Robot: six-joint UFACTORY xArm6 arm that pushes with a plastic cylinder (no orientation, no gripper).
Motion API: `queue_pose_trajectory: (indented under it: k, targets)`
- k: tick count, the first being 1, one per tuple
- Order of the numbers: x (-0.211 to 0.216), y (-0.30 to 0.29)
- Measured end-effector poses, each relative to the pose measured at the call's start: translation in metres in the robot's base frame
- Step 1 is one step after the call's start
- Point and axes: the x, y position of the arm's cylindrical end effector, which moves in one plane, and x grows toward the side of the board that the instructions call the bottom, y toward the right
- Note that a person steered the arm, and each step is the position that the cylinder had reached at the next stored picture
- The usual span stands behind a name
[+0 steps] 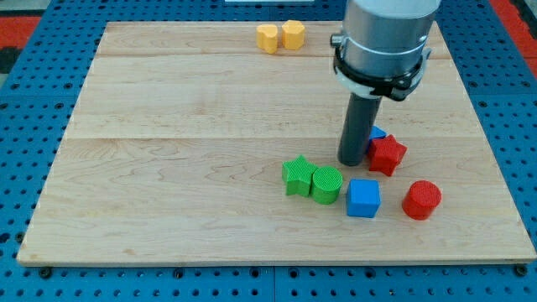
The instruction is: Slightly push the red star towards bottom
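Just left of the red star [387,154], my tip [352,162] is resting on the wooden board [168,168], touching or nearly touching the star's left edge; the rod is carrying nothing, having no jaws to close, and is simply standing upright on the wood. The red star is sitting right of the board's middle, toward the view's bottom.

Going left to right around the star: the green star [296,175] and the green cylinder [327,184] are lying touching each other, below-left of the red star and well clear of it. A blue cube [363,198] is sitting just below-left of it. A second blue block [378,133], shape unclear, is peeking out above-left of the red star, seemingly touching it. A red cylinder [421,200] is standing below-right of it. Two yellow blocks [280,36] are lying far above-left, out of play.

The star is looking small, light and rigid, likely sliding easily and liable to spin if struck on a point. Contact is judged best on its upper side, near the centre. The gap between blue cube and red cylinder is leaving room for only a short push.
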Motion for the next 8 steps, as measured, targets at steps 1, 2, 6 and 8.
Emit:
queue_pose_trajectory:
  k: [1,2,6,8]
  targets:
    - [0.000,0.034]
    - [-0.006,-0.009]
    - [-0.034,0.039]
    - [-0.006,0.029]
